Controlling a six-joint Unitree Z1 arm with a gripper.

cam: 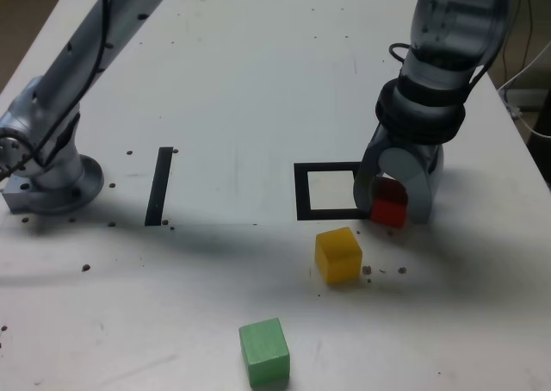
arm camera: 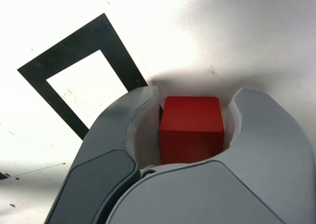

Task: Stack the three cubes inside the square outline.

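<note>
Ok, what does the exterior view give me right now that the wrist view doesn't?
Only the exterior view shows the yellow cube, the green cube, the black strip and the arm's base. Only the wrist view shows a narrow gap between one jaw and the red cube. Both show the gripper around the red cube, just outside the square outline.

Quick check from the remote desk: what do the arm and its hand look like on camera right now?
The arm is silver-grey metal with a black ribbed collar near the wrist and a thin black cable looping beside it. The hand has two broad, rounded grey shells, matte, with paler inner faces. A second grey arm segment with a round base stands at the exterior view's left. No markings are visible.
</note>
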